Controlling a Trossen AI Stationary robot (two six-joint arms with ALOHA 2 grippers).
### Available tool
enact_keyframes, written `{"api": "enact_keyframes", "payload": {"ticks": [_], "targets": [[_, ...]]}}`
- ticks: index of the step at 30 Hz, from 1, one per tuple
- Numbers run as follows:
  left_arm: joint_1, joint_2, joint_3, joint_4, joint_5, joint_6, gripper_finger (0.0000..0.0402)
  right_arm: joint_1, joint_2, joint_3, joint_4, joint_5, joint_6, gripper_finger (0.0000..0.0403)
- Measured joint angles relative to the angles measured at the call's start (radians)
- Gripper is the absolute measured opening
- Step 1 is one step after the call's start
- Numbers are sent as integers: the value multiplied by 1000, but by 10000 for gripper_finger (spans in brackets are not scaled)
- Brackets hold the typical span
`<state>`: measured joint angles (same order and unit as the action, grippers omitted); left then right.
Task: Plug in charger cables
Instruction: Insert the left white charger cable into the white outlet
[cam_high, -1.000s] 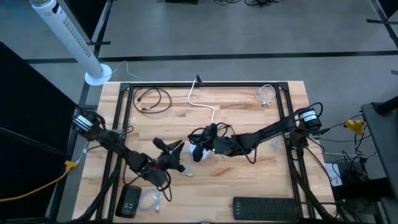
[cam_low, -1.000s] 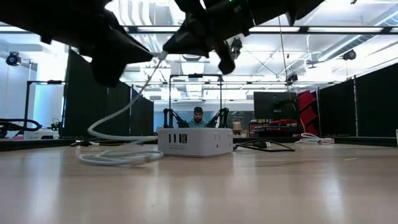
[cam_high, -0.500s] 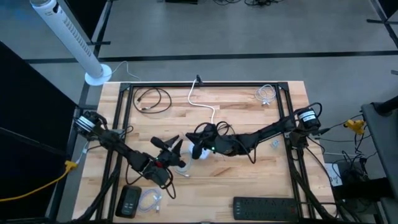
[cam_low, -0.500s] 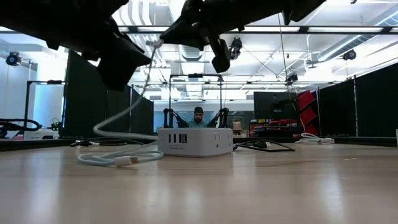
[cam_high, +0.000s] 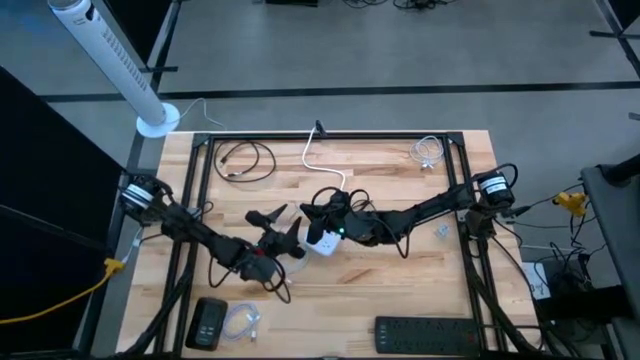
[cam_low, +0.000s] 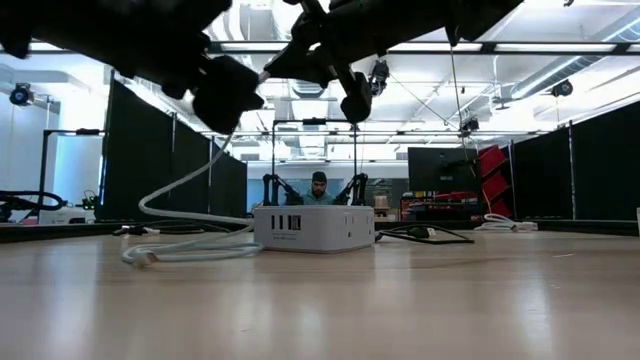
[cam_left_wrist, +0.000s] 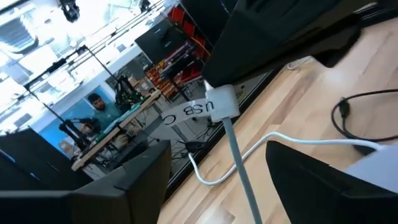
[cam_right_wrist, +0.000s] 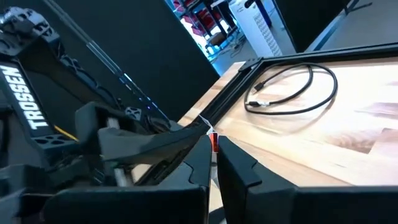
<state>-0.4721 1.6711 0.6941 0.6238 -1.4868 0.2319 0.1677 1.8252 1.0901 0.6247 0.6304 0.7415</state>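
Charger cable (cam_low: 185, 215), thin and white, loops between spread left claw (cam_high: 283, 231) and pressed-together right claw (cam_high: 310, 212).

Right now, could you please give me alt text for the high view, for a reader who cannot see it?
Seen from above, two dark arms meet mid-table over a white socket cube: the left gripper, open, sits beside it, facing the shut right gripper. A black cable coil and a white one lie near the far edge, and a black power strip at the near edge.
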Motion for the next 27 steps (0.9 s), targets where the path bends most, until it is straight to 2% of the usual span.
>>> {"api": "enact_keyframes", "payload": {"ticks": [7,17,22,27], "targets": [[46,0,0,46,61,-11,225,0,0,0,1,0,20,1],[81,0,92,22,124,55,141,0,0,0,4,8,25,1],[81,2,97,3,120,47,101,0,0,0,2,5,10,1],[60,3,96,3,52,73,79,0,0,0,7,-3,0,1]]}}
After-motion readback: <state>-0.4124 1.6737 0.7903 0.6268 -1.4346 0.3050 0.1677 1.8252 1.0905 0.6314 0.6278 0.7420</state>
